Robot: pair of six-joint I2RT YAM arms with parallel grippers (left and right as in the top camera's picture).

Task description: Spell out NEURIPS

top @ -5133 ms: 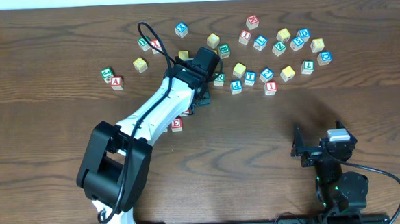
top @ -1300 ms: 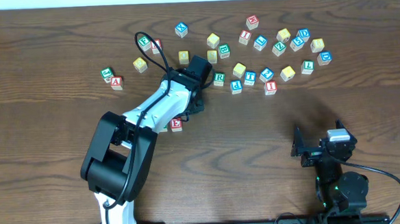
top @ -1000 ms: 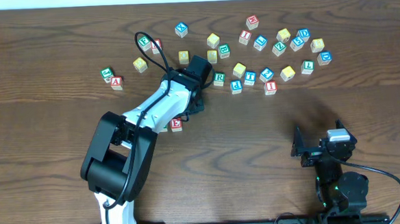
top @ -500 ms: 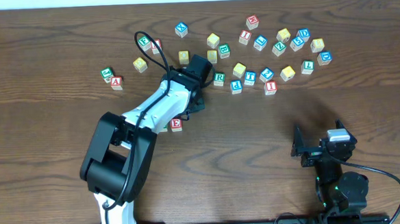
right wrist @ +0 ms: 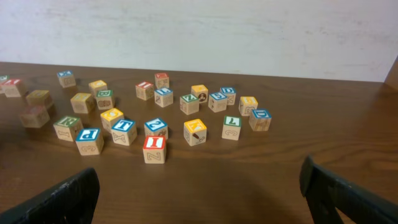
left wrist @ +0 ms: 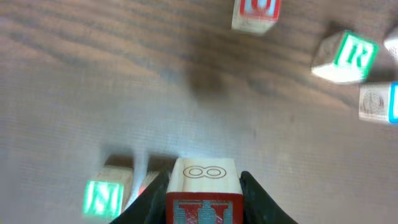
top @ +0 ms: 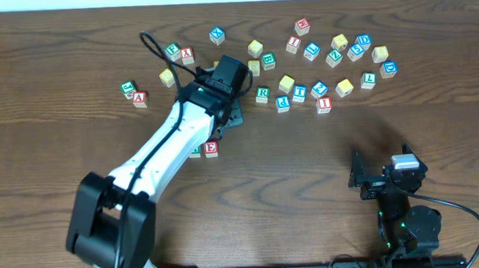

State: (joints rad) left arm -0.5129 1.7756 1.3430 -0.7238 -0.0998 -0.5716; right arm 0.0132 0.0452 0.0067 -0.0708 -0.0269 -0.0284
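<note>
One cube (left wrist: 202, 175), red-lettered, sat clamped between the narrowed jaws of the left gripper (left wrist: 204, 194). Against the view half a second before, the left arm (top: 162, 150) had stretched out and the cube appeared raised off the table (top: 324, 187). Green N (left wrist: 99, 198) and red E (top: 211, 148) lay side by side left of the table's centre, but the carried piece was not the U, due beside E. Green R (top: 262, 92), blue P (top: 283, 103) and red I (top: 324, 104) waited among the scatter along the far edge. The right gripper (right wrist: 198, 180) stood wide open and empty near the right front corner. The frame edge cut off the held letter, and overhead the arm half hid N and the grip itself
</note>
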